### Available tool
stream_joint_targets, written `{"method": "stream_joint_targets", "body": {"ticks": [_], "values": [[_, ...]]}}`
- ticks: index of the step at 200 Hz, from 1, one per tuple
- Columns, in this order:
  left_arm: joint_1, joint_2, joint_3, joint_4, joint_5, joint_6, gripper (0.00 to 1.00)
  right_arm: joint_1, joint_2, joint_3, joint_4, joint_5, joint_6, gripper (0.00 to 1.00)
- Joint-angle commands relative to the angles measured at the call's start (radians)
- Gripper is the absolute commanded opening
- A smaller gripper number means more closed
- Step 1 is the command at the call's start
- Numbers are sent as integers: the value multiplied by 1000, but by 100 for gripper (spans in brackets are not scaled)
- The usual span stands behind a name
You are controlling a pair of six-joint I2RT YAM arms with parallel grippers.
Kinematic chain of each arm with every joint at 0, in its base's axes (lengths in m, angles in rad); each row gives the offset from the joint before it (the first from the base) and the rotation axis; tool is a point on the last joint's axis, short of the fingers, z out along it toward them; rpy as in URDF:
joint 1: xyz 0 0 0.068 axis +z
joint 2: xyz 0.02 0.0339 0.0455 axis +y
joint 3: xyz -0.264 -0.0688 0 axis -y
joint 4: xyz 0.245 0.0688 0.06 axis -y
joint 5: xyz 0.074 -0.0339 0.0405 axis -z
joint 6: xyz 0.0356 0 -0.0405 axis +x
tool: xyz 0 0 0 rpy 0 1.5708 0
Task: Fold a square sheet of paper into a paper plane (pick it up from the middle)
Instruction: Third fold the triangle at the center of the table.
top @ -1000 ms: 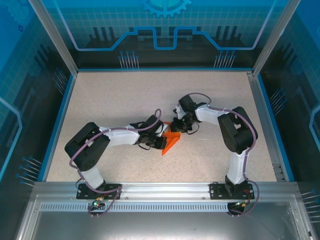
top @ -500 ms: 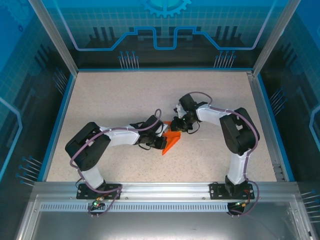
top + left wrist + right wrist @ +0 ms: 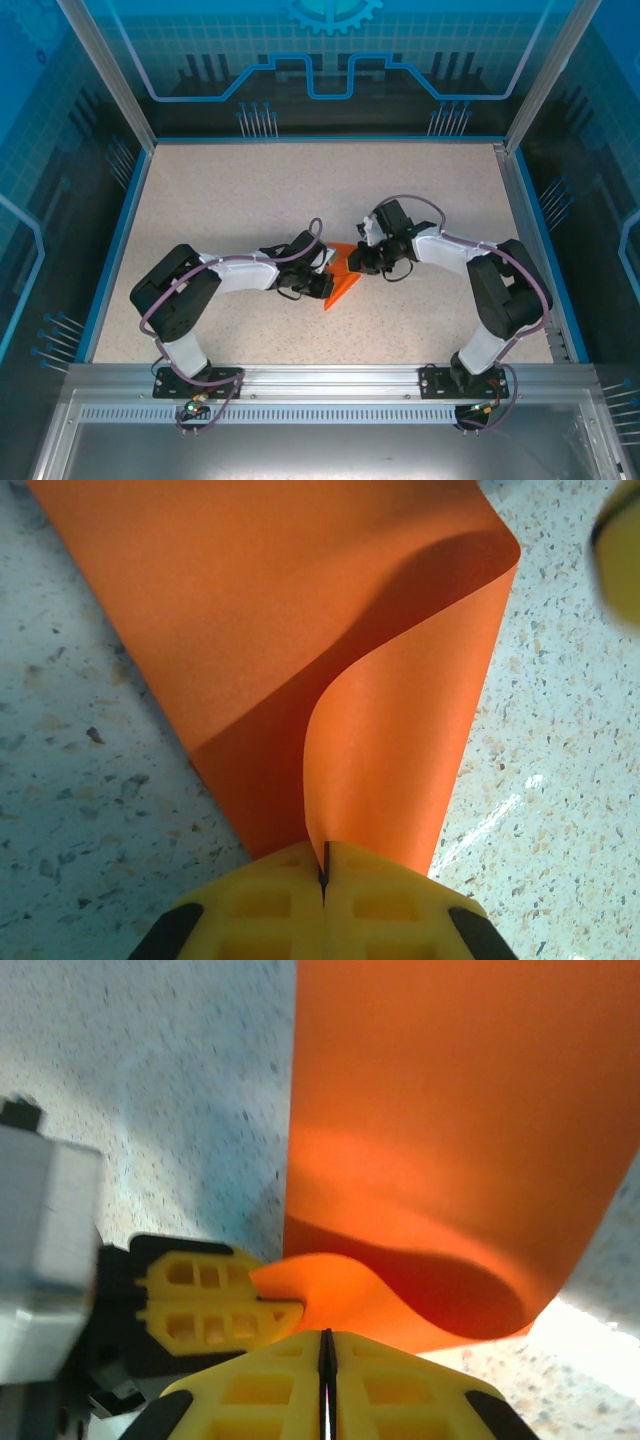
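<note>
1. Altogether, two arms are at work, each with one claw, and a single sheet of paper lies between them.
2. On the left, the left arm [image 3: 240, 272] reaches from the near-left corner toward the middle of the desk [image 3: 230, 190]. The left claw [image 3: 323, 870] is clenched on the sheet of paper [image 3: 300, 610]: a lifted, curling flap runs straight into the seam between its yellow fingers.
3. Bright orange and folded to a pointed shape, the sheet rests on the desk about midway between the left and right edges. Its sharp tip points toward the near edge. Apart from the raised flap, it lies flat.
4. On the right, the right arm [image 3: 470, 262] comes in from the near-right corner. The right claw [image 3: 322, 1350] has its yellow fingers pressed tight together, just beside the sheet's raised fold. Whether any paper is caught between them cannot be told.
5. The desk is pale and speckled with a blue rim [image 3: 115, 240]. A metal rail [image 3: 320, 378] runs along its near edge, and slanting metal posts [image 3: 105, 70] hold blue see-through panels [image 3: 330, 50] printed with circuit lines.
6. Since a second ago, the left arm has stayed put. The sheet looks much the same as before. The right arm's elbow has swung out toward the right edge.
</note>
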Motion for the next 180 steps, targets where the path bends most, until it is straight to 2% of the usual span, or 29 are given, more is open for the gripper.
{"method": "stream_joint_targets", "body": {"ticks": [1, 74, 180], "values": [[8, -2, -24, -17, -37, -4, 0, 14, 17, -16, 80, -81, 35, 10], [9, -13, -31, -13, -39, -15, 0, 16, 104, -13, 118, -88, 27, 11], [9, -21, -50, 10, -49, -37, 0, 6, 128, -6, 112, -76, 12, 13]]}}
